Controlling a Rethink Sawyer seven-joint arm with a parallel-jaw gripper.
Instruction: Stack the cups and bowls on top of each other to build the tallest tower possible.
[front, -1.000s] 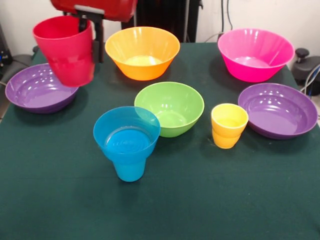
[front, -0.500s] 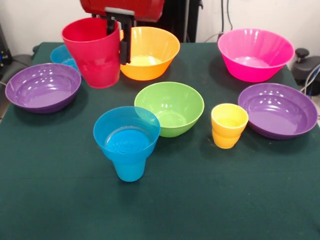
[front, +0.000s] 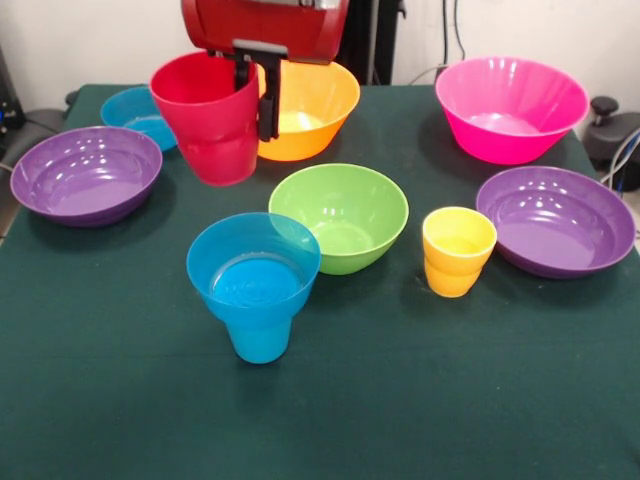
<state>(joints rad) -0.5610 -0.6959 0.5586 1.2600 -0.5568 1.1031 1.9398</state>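
Observation:
My gripper (front: 256, 88) is shut on the red cup (front: 212, 125), pinching its right wall with one finger inside and one outside. The cup hangs in the air, slightly tilted, above and behind the tower. The tower is a small blue bowl (front: 254, 268) seated on the upright blue cup (front: 259, 338) near the table's front. The yellow cup (front: 457, 250) stands to the right of the lime green bowl (front: 340, 215). Partly hidden behind the red cup is the orange bowl (front: 310, 105). The second small blue bowl (front: 140, 112) lies at the back left.
The pink bowl (front: 510, 108) stands at the back right. One purple bowl (front: 85, 172) lies at the left edge, the other purple bowl (front: 555, 220) at the right. A green cloth (front: 400, 400) covers the table.
The gripper has carried the red cup to the right and a little lower, from over the left purple bowl to in front of the orange bowl. This uncovered the blue bowl at back left.

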